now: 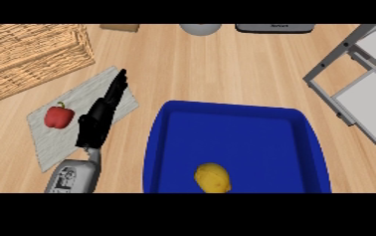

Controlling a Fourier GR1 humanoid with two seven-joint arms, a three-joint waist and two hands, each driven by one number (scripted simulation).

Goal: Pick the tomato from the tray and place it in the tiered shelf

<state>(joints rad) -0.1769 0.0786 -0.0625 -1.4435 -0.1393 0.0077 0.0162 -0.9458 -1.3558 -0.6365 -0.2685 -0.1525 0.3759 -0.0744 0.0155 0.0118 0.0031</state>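
Observation:
A blue tray [169, 130] lies at the lower middle of the counter. Inside it, near the front edge, rests a yellow, lumpy fruit or vegetable [213, 177]; no red tomato shows in the tray. The tiered shelf [345, 75], grey-framed with white panels, stands at the right edge. My left hand [99, 118] is left of the tray, open with straight fingers pointing away over a grey mat. It holds nothing. My right hand is out of sight.
A red bell pepper [58, 116] lies on the grey mat [51, 140] at the left. A wicker basket [40, 53] fills the far left corner. A grey round object [200, 29] and a dark appliance [275, 28] sit along the back edge.

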